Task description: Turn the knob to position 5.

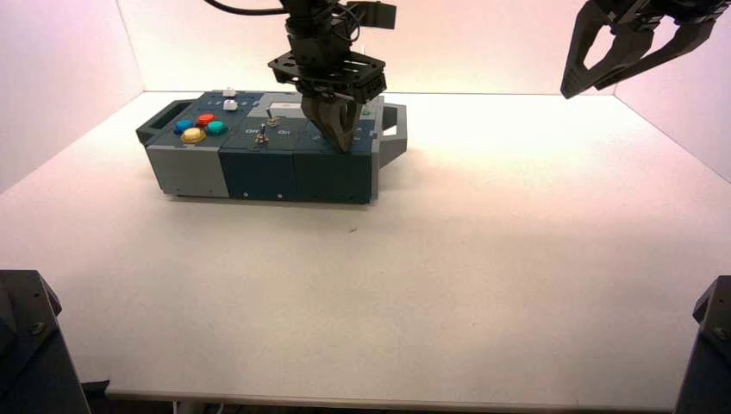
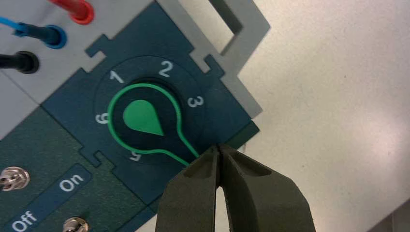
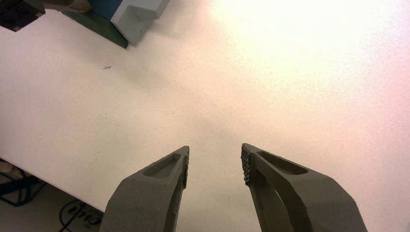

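The knob [image 2: 142, 117] is a dark round dial with a green rim and a green teardrop mark. It sits on the box [image 1: 259, 172] at its right end. Numbers 1, 2, 3, 5 and 6 ring it. Its pointed tab aims between 3 and 5, straight at my left gripper [image 2: 218, 148]. That gripper is shut with nothing between its fingers, and its tips rest at the tab's point. In the high view the left gripper [image 1: 345, 138] stands over the box's right end and hides the knob. My right gripper [image 1: 603, 60] hangs open, high at the back right.
Red, blue and black plugs [image 2: 53, 36] sit beside the knob. Toggle switches [image 2: 12, 178] lettered Off and On lie in the box's middle. Coloured push buttons [image 1: 200, 128] fill its left end. A grey handle [image 1: 392, 138] sticks out at the right end.
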`<state>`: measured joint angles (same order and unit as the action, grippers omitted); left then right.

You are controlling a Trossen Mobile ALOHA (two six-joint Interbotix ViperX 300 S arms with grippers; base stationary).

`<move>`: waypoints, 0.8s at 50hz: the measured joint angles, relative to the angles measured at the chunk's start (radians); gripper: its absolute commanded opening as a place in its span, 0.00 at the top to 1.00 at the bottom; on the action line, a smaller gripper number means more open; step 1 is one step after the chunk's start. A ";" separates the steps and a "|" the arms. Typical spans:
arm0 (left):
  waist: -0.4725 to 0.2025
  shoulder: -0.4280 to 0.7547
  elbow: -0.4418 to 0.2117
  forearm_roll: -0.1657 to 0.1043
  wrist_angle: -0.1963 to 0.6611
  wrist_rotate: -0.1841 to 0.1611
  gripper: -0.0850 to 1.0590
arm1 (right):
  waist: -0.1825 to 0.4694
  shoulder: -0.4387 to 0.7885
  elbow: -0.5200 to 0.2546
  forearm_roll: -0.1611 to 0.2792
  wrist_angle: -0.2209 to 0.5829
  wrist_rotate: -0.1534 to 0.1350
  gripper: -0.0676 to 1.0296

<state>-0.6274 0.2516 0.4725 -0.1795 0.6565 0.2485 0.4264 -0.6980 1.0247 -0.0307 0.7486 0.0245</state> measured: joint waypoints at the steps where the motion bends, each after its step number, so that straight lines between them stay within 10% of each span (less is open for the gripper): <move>1: 0.003 0.000 0.002 0.000 -0.003 0.000 0.95 | 0.000 0.000 0.002 -0.002 0.000 -0.002 0.42; 40: 0.051 -0.028 0.009 0.012 -0.012 0.000 0.95 | 0.000 -0.009 0.000 0.000 0.000 0.000 0.42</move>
<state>-0.5768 0.2240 0.4817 -0.1672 0.6443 0.2485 0.4264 -0.7072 1.0247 -0.0307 0.7486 0.0245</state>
